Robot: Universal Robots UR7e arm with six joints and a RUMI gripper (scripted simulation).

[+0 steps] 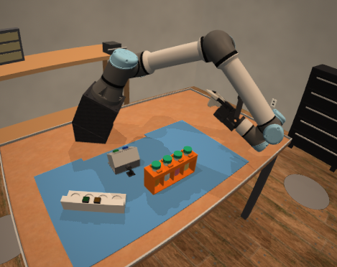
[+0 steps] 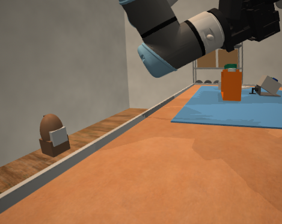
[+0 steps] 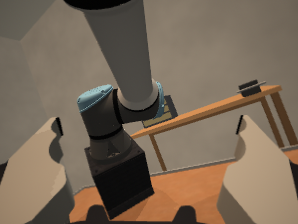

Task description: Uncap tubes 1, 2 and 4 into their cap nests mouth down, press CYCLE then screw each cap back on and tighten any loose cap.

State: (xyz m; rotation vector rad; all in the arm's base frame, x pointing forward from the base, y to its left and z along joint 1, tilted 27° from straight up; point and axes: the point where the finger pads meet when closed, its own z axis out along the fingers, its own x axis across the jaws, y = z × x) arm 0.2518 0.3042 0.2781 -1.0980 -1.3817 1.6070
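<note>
The orange decapping station (image 1: 170,171) stands on the blue mat and holds a row of tubes, each with a green cap (image 1: 156,164) on. It also shows in the exterior view (image 2: 231,82). The white cap tray (image 1: 93,202) lies at the mat's front left, its nests empty and both lamps dark. The grey key housing (image 1: 123,158) carries the green and blue keys on top. My gripper (image 1: 215,97) is open and empty, high above the table's far right corner, well away from the station. In the wrist view its two fingers stand wide apart, facing the arm's base.
The arm's black base block (image 1: 94,118) stands at the table's back. A raised rim runs along the table edge (image 2: 91,144). A black drawer cabinet (image 1: 322,115) stands to the right, off the table. A wooden shelf (image 1: 47,61) runs along the back wall.
</note>
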